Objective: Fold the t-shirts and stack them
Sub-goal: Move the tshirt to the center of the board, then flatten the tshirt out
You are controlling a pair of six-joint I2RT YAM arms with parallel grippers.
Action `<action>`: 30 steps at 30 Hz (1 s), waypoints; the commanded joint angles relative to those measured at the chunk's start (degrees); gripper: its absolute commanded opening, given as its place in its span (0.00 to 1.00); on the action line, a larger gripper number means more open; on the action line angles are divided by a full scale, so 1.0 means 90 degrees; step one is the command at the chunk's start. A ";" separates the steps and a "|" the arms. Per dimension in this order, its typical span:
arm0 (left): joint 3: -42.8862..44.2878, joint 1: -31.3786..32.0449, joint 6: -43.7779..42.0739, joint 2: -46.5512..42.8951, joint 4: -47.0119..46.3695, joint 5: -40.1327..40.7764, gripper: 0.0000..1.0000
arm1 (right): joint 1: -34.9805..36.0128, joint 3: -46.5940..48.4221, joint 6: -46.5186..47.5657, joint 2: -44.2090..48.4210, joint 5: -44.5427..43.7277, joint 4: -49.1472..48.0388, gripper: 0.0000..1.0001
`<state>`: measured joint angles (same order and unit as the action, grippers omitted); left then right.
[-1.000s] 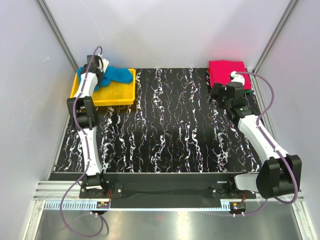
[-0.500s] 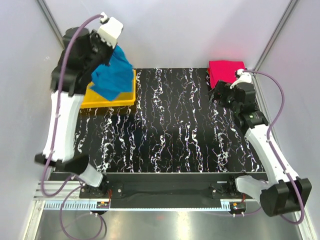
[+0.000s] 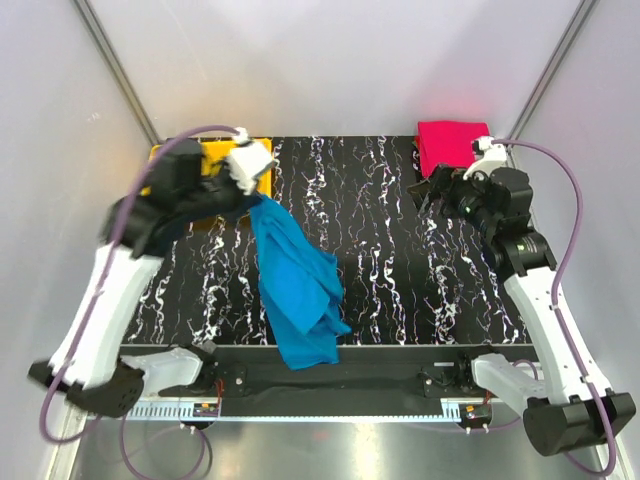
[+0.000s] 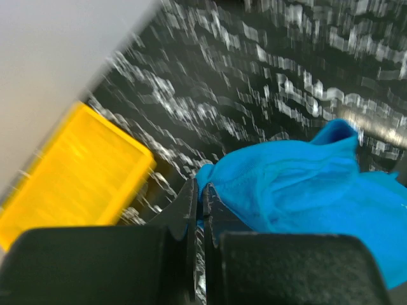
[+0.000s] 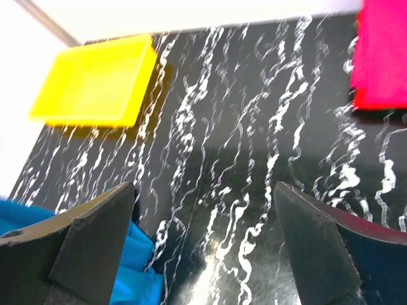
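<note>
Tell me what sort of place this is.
Likely a robotics lab test cell: bare white walls enclose a black marbled table, two robot arms are bolted at its near edge, and the left tool holds a blue t-shirt.

— What colours are the shirts?
— The teal-blue t-shirt (image 3: 295, 290) is plain, no print or stripe. The magenta-pink t-shirt (image 3: 450, 145) is one solid colour too (its lower edge reads redder in the right wrist view).
— And the table (image 3: 400, 270)?
— Black, streaked all over with thin white veins, like marble.
— The tray (image 5: 95, 82)?
— Bright yellow, unpatterned.
— The robot itself?
— The left arm (image 3: 100, 300) and the right arm (image 3: 545, 300) both have white shells with black joints, and the cables (image 3: 578, 215) are dull purple.
— The walls (image 3: 330, 60)?
— Pale grey-white, plain.
</note>
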<state>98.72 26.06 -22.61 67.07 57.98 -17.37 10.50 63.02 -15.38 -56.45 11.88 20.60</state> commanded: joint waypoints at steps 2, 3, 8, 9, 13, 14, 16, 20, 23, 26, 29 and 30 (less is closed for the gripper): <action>-0.1357 -0.0025 -0.0114 0.0914 -0.1060 0.0317 0.00 | 0.0044 0.0038 -0.0146 -0.0397 0.0516 0.0191 0.94; -0.1427 -0.0054 -0.0173 0.1052 -0.1303 0.0550 0.00 | 0.0063 0.0000 -0.0244 -0.0495 0.0603 0.0153 0.91; -0.1534 -0.0590 -0.0358 0.1766 -0.1851 0.0572 0.00 | 0.0600 -0.0225 -0.0313 -0.1451 0.1083 -0.0101 0.73; -0.1583 -0.0649 -0.0388 0.1815 -0.1939 0.0524 0.00 | 0.0717 -0.0235 -0.0274 -0.1840 0.1053 -0.0101 0.70; -0.2090 -0.0835 -0.0534 0.1719 -0.1949 0.0211 0.00 | 0.1342 -0.0216 -0.0235 -0.2974 0.1354 -0.0267 0.62; -0.2198 -0.0855 -0.0544 0.1670 -0.1979 0.0162 0.00 | 0.1662 -0.0119 -0.0206 -0.3179 0.1404 -0.0296 0.64; -0.2471 -0.0865 -0.0525 0.1514 -0.2086 0.0123 0.00 | 0.1947 -0.0099 -0.0157 -0.3610 0.1667 -0.0510 0.78; -0.2619 -0.0943 -0.0408 0.1337 -0.2164 -0.0013 0.00 | 0.2163 -0.0176 -0.0264 -0.4186 0.2164 -0.1280 0.90; -0.2570 -0.0982 -0.0359 0.1230 -0.2116 -0.0102 0.00 | 0.2270 -0.0080 -0.0440 -0.4762 0.2781 -0.1566 0.88; -0.2502 -0.1031 -0.0368 0.1161 -0.2038 -0.0131 0.00 | 0.2368 0.0155 -0.0371 -0.5280 0.2596 -0.1458 0.82; -0.2473 -0.1109 -0.0359 0.1083 -0.1979 -0.0248 0.00 | 0.2359 0.0408 -0.0440 -0.5661 0.2849 -0.1508 0.77; -0.2463 -0.1128 -0.0359 0.1064 -0.1969 -0.0248 0.00 | 0.2378 0.0487 -0.0459 -0.5768 0.3082 -0.1508 0.75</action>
<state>75.07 16.73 -26.06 78.85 42.39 -17.28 31.22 63.16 -18.68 -106.61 34.35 9.67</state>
